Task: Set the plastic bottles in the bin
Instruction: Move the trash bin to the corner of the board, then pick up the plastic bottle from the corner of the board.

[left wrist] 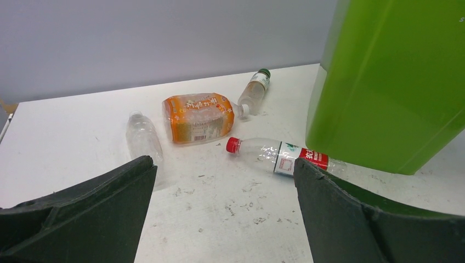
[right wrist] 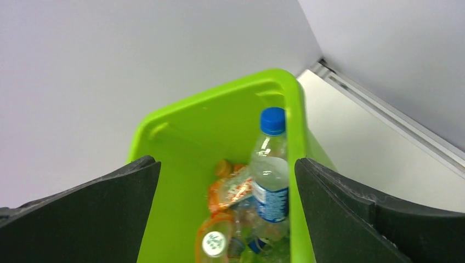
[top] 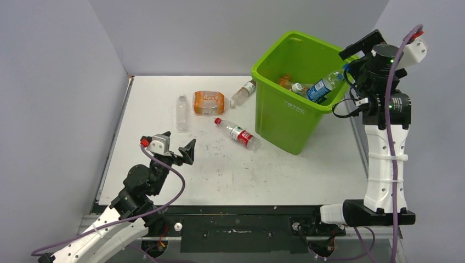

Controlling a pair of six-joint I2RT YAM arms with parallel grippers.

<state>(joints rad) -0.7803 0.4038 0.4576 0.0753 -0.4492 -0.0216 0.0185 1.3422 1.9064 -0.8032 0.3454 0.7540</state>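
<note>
Red-cap bottle (top: 237, 133) lying on table (top: 230, 175) just beside bin (top: 285, 112), cap left, base twd bin. We've got left gripper (top: 178, 143) nearer, spread wide, empty; bottle ahead-right, axis crosswise. Right gripper (right wrist: 227, 161) gapes over bin, nothing held.

The bin (top: 288, 109) sits toward the table's (top: 230, 175) far right corner, with a pile of bottles (right wrist: 230, 197) in it and an upright bottle (right wrist: 270, 175) leaning on its right wall. Four more lie left of the bin. The small bottle (top: 244, 93) is nearest the far edge, the wide bottle (top: 208, 102) is left of that, and the bare bottle (top: 181, 112) is further left. The long bottle (top: 237, 133) lies in front of those, just beside the bin.
</note>
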